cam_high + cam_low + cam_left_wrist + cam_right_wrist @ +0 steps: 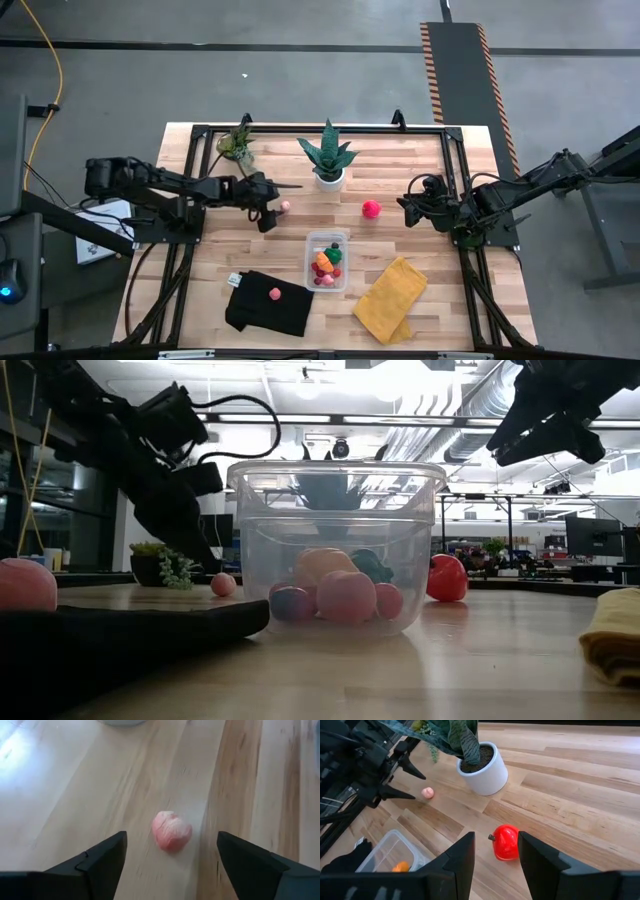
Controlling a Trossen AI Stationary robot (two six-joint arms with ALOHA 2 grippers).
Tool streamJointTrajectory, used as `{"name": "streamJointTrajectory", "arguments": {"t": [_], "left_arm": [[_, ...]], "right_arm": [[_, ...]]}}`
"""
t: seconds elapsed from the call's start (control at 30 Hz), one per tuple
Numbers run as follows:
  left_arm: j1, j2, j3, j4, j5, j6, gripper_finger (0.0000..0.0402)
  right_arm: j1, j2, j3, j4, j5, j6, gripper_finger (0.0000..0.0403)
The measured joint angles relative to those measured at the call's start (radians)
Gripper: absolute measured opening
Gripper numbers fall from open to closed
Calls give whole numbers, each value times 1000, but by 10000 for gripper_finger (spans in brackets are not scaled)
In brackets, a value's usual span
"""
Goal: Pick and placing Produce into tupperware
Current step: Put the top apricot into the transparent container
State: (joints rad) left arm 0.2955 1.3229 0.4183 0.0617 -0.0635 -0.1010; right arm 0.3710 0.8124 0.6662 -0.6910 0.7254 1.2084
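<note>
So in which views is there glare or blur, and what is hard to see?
Low view: bright ceiling lights behind, so the left arm is a dark silhouette; the near black cloth is blurred. Left wrist view: glare on the table at one corner; the pink piece is slightly soft.

A small pink toy fruit [171, 831] lies on the light wooden table [75, 795]. The left gripper [171, 857] is open wide, with one dark finger [95, 862] on each side of the fruit. The fingers do not touch it. A bit of a white pot [122, 722] shows beyond the fruit.
</note>
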Motion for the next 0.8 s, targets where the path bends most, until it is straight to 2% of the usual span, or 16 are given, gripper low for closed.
{"name": "streamJointTrajectory", "arguments": {"t": [0.23, 0.5, 0.8], "left_arm": [[0, 41, 33, 33, -22, 17, 296], [0, 120, 47, 48, 24, 42, 277], [0, 154, 47, 53, 27, 45, 276]], "right_arm": [[0, 0, 0, 1, -2, 23, 141], [0, 0, 0, 1, -3, 26, 141], [0, 0, 0, 1, -12, 26, 141]]}}
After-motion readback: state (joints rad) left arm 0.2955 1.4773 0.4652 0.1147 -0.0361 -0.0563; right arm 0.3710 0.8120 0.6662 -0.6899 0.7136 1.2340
